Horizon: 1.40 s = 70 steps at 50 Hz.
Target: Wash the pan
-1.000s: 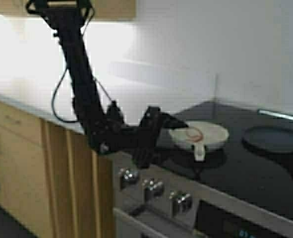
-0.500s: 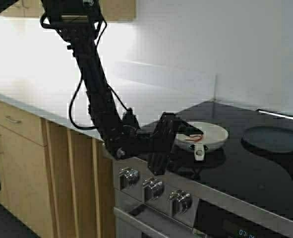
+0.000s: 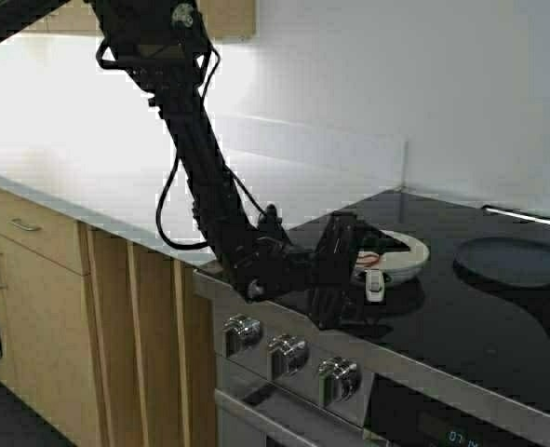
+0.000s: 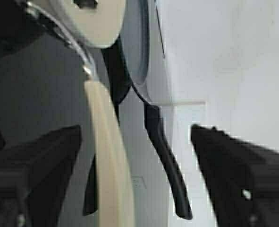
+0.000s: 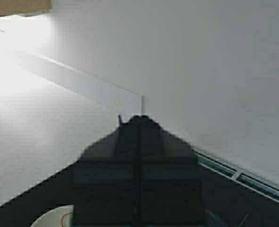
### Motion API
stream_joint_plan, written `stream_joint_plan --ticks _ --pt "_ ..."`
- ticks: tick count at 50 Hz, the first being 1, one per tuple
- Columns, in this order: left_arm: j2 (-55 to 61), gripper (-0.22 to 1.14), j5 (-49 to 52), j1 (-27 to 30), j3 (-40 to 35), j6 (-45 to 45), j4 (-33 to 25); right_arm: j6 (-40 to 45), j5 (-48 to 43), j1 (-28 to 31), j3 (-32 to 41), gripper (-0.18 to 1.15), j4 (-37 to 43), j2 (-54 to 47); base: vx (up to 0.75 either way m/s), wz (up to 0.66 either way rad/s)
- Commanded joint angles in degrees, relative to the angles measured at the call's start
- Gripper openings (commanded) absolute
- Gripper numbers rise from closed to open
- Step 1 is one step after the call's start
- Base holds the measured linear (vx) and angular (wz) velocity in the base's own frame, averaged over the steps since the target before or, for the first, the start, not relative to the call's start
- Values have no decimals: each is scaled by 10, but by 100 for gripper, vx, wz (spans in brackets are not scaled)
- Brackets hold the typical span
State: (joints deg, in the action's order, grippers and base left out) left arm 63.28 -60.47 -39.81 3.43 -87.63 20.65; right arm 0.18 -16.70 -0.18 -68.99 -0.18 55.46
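high view: left gripper [image 3: 379, 250] at handle of pan on black stovetop [image 3: 461, 317], fingers [image 4: 40, 161] spread either side of handle. right gripper [image 5: 139, 142] fingers pressed together. should centre handle between fingers, close firmly, lift level, avoid tipping.

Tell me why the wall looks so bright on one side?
High view: strong light washes out the wall and countertop at left, while the glossy black stove top mirrors things. Left wrist view: the pan's handle is close and blurry between the left hand's dark open fingers.
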Motion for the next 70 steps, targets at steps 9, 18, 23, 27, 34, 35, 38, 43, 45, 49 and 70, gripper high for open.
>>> stream_joint_plan --ticks 9,18,23,27,34,35,38,43,45,49,70 --pt "-4 98 -14 -4 -17 -37 -1 0 -3 0 6 7 -1 -2 0 0" --pt "15 64 -53 -4 -33 -76 -1 1 -2 0 7 7 -1 -2 0 0" --pt "21 26 -69 -4 -36 -91 -3 1 -3 0 7 7 -1 -2 0 0" --pt "22 -6 -82 -4 -32 -91 -14 1 -3 0 6 7 -1 -2 0 0" --pt "18 1 -92 -4 -23 -91 -33 1 -3 0 6 7 0 -3 0 0" --pt "17 4 -93 -4 -22 -91 -34 1 -3 0 7 7 -1 -3 0 0" --pt "17 7 -98 -4 -22 -91 -35 1 -3 0 7 7 -1 -3 0 0" --pt "14 2 -107 -4 -18 -91 -35 1 -3 0 6 7 -1 -2 0 0" --pt "11 2 -113 -4 -13 -91 -35 2 -3 0 6 7 0 -2 0 0" --pt "1 2 -124 -4 3 -90 -36 6 -3 0 6 7 -1 -2 0 0" --pt "-81 2 -181 -4 120 -40 -46 18 -3 0 6 7 -2 -2 0 2"
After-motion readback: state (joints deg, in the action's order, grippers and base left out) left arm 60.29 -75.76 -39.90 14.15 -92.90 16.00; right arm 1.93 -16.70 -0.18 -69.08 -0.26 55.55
